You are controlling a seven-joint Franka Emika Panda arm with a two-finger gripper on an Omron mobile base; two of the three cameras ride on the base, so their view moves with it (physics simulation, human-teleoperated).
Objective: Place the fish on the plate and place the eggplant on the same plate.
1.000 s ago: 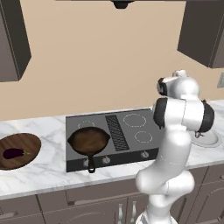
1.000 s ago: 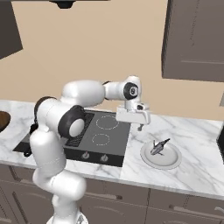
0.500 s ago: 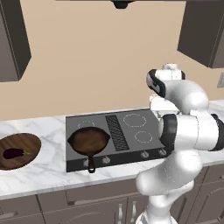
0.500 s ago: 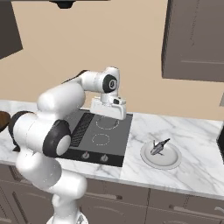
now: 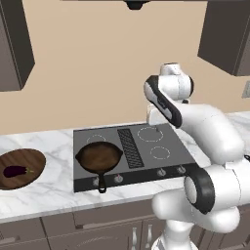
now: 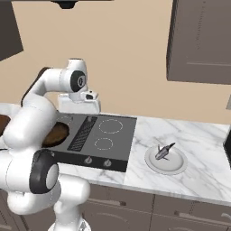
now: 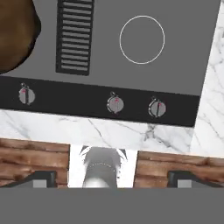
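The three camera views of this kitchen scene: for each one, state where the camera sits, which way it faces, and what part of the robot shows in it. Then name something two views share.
Left base view: behind the arm to its left, facing the cooktop, the skillet and the eggplant on the wooden board; the arm rises at lower right.
Right base view: behind to its right, facing the cooktop and the fish on the plate; the arm rises at lower left.
Hand view: looks straight down on the cooktop's knobs; open gripper fingertips at bottom.
Shared: all show the cooktop.

Eggplant [image 5: 14, 171] on wooden board [image 5: 30, 158]; skillet [image 5: 99, 157] on cooktop [image 5: 146, 161].
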